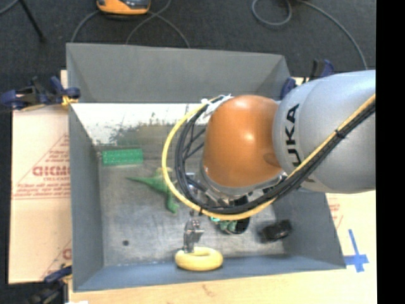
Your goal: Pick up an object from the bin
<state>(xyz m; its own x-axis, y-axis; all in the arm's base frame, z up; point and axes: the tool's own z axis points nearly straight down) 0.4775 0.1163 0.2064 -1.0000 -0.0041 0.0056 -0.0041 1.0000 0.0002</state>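
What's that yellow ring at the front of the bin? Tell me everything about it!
The yellow ring is a small doughnut shape, smooth and pale yellow, perhaps plastic or rubber. It is held off the floor of the bin, right by the near wall. The gripper holds it by its left part.

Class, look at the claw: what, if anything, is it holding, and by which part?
The yellow ring is held, by its left part. The claw hangs right over it at the bin's near wall.
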